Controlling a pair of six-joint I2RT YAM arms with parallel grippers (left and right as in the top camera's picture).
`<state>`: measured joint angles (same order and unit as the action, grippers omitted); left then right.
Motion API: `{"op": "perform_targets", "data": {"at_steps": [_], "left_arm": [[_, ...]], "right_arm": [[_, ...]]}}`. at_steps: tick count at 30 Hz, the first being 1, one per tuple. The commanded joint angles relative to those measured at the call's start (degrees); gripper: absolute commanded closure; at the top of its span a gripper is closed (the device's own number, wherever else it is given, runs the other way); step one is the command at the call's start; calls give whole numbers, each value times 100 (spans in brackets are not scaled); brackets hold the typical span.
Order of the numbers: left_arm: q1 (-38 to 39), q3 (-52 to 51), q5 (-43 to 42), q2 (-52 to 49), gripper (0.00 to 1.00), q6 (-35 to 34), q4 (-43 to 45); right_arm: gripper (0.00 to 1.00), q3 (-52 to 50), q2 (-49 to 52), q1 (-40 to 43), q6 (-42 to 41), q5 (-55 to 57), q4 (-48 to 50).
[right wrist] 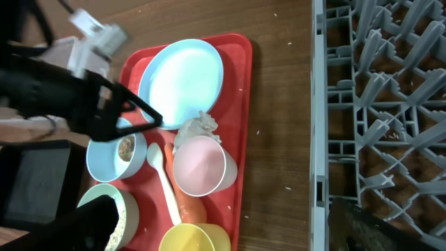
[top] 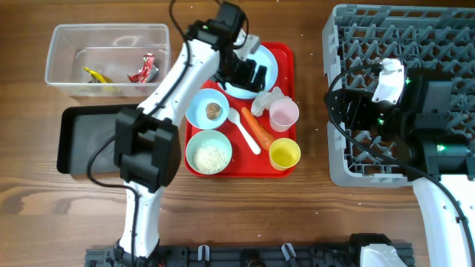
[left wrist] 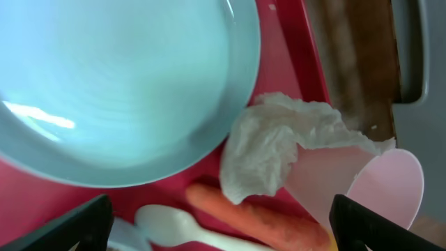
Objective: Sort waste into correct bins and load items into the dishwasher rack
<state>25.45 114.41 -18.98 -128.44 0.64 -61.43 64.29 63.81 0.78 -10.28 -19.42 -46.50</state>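
My left gripper (top: 251, 74) is open and empty, low over the pale blue plate (top: 261, 61) at the back of the red tray. In the left wrist view its fingers (left wrist: 223, 226) spread wide around the crumpled white tissue (left wrist: 268, 150), orange carrot (left wrist: 258, 215) and white spoon (left wrist: 174, 224), beside the pink cup (left wrist: 369, 181). One blue bowl (top: 208, 109) holds a brown lump, the other (top: 208, 151) holds rice. The yellow cup (top: 284, 153) stands at the tray's front right. The red-and-yellow wrapper (top: 143, 69) lies in the clear tub (top: 59, 44). My right gripper (top: 343, 111) is open and empty at the grey rack's (top: 401, 37) left edge.
The black tray (top: 82, 141) sits left of the red tray (top: 286, 55), below the clear tub. A strip of bare wood (right wrist: 279, 139) separates the red tray from the rack (right wrist: 376, 104). The left arm (top: 174, 81) crosses above the tray's left side.
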Motion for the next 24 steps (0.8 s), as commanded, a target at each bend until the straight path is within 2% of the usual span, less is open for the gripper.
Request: {"op": "perform_targets", "data": {"at_steps": [1,6,8,10,12,13,14,15,18,24], "left_arm": [[179,-85,-562,-343,5,-46,133],[299,-92,-564,-726,12,-94,402],[299,-94,-564,-791,20,-94,501],[299,-96,-564,-844,36,-94,568],[304,-94,-564,-905,60,-94,570],[304,-96,-564,-918,68,-94,570],[304,-94,-564,-931,82,-94,573],[304,-94,-564,-931,88,-94,590],[304,-87,-566,-922,96,-111,616],[302,225,-568,-356,96,-114,621]], "right_arm": [[0,87,37,-28,-44,13,-31],[0,87,37,-28,-85,13,-76],[0,87,37,-28,-90,11,-79],[0,87,37,-28,-179,13,-81],[0,87,37,-28,-179,13,-83],[0,87,37,-28,-177,13,-85],[0,87,37,-28,-179,13,-90],[0,87,37,-28,-179,13,-87],[0,87,37,-28,-177,13,-87],[0,87,37,-28,-179,13,-87]]}}
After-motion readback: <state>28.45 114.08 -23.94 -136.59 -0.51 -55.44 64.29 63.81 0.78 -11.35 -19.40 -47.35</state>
